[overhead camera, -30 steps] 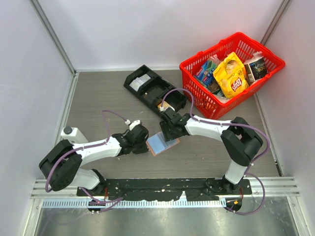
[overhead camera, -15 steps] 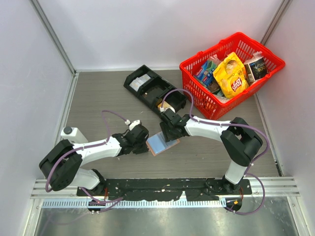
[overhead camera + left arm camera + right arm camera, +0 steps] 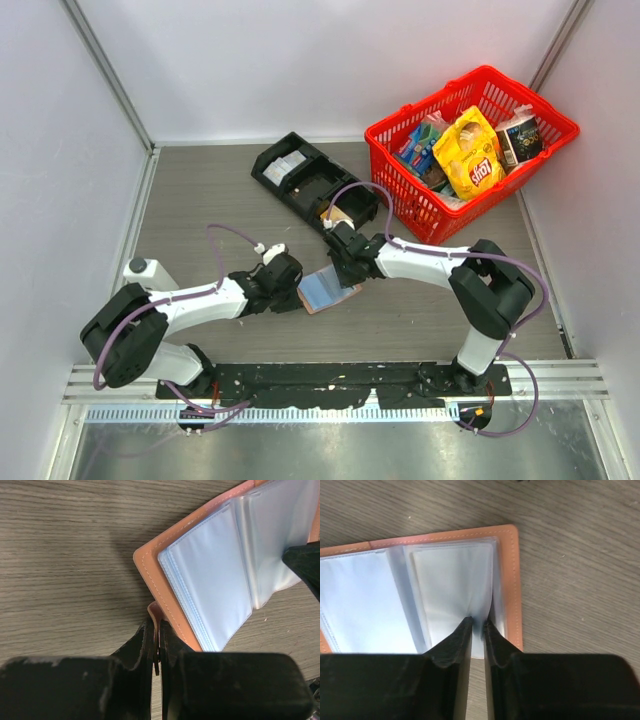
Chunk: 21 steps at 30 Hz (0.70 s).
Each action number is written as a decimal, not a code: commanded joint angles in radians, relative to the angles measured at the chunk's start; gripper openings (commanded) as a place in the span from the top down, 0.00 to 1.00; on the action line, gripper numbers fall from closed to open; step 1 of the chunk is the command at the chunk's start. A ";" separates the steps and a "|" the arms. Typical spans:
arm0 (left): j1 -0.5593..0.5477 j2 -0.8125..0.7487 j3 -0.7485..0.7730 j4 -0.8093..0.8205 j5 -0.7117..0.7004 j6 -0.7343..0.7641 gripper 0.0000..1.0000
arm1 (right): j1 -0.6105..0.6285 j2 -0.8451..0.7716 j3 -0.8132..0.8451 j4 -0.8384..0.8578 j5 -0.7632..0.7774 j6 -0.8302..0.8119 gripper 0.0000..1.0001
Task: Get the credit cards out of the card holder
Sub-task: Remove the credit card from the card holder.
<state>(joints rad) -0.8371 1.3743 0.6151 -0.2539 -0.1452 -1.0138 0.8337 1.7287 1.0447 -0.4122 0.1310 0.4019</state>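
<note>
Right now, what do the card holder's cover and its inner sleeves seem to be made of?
The card holder has a cover that looks like leather or imitation leather: matte salmon-pink, stitching along the edge. Its inner sleeves seem thin clear plastic: glossy, pale blue, layered, with reflections.

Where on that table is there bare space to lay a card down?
Bare wood lies between the black tray and left wall, and near the front edge right of the card holder. Crowded: the middle, where left gripper and right gripper meet, and the red basket corner.
</note>
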 commanded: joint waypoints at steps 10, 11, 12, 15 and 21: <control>-0.003 0.011 0.005 0.022 -0.001 0.001 0.95 | 0.028 -0.101 0.020 -0.002 -0.065 0.023 0.96; -0.005 0.008 0.002 0.024 -0.001 0.001 0.95 | 0.034 -0.103 0.020 0.007 -0.089 0.031 0.96; -0.003 0.003 0.000 0.027 -0.001 0.000 0.95 | 0.035 -0.106 0.018 0.015 -0.102 0.032 0.96; -0.003 -0.029 -0.020 0.042 -0.011 -0.011 0.95 | 0.063 -0.100 0.023 0.042 -0.162 0.052 0.97; -0.003 -0.145 -0.078 0.042 -0.074 -0.072 0.86 | 0.140 -0.060 0.069 0.076 -0.188 0.080 0.95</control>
<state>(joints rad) -0.8375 1.3155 0.5667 -0.2359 -0.1555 -1.0374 0.9234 1.6608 1.0466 -0.3882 -0.0071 0.4488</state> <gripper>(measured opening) 0.113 0.042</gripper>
